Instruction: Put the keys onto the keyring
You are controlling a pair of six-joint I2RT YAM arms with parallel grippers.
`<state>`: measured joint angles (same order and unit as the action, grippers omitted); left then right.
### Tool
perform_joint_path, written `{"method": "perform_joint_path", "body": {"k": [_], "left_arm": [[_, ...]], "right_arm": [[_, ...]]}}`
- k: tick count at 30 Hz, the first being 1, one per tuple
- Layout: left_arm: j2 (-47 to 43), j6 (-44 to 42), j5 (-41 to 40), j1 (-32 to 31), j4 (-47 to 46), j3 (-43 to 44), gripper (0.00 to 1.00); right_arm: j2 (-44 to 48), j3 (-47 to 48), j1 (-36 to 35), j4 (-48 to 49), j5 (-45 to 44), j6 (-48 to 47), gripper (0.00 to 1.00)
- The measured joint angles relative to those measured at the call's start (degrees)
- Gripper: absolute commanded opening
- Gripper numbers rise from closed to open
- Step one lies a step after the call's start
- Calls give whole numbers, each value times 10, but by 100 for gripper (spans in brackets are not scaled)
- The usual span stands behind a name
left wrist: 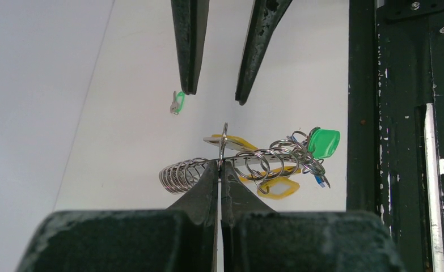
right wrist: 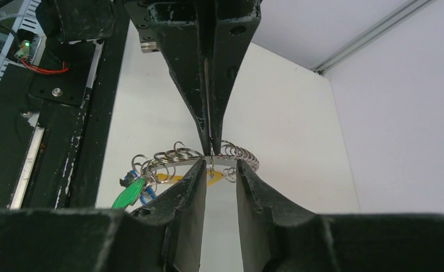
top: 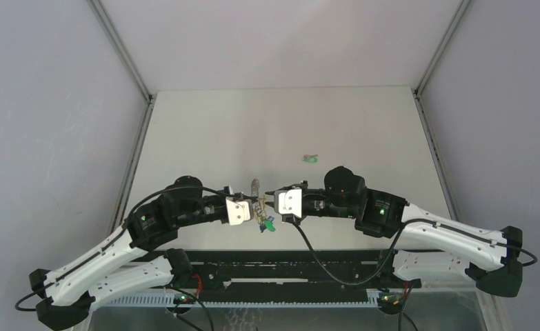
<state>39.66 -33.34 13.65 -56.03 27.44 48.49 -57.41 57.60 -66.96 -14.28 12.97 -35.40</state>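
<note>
The keyring [left wrist: 265, 161], a loop strung with many small silver rings and yellow tags, hangs in the air between both grippers. My left gripper [left wrist: 220, 165] is shut on a thin part of the loop. On the keyring hang a green-headed key [left wrist: 324, 143] and a blue one beside it. My right gripper [right wrist: 219, 165] is open, its fingertips just short of the loop, gripping nothing. A loose green key [top: 311, 158] lies on the table beyond the grippers, also visible past the right fingers as a small green key [left wrist: 177, 103].
The black mounting rail [top: 287, 265] of the arm bases runs along the near edge, just below the hanging keyring. Grey walls with metal frame posts [top: 125, 52] enclose the white table [top: 281, 124] on three sides.
</note>
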Motion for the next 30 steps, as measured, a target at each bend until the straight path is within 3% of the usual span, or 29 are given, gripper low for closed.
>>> {"method": "perform_joint_path", "body": {"k": [13, 21, 26, 30], "left_arm": [[-4, 7, 1, 0, -4, 0, 0], [-4, 8, 1, 0, -4, 0, 0], [-4, 8, 1, 0, -4, 0, 0], [-4, 9, 1, 0, -4, 0, 0]], "right_arm": [[-21, -25, 14, 11, -7, 9, 22], [-27, -25, 18, 17, -9, 9, 13], [-31, -25, 20, 22, -8, 9, 1], [-31, -25, 20, 22, -8, 9, 0]]}}
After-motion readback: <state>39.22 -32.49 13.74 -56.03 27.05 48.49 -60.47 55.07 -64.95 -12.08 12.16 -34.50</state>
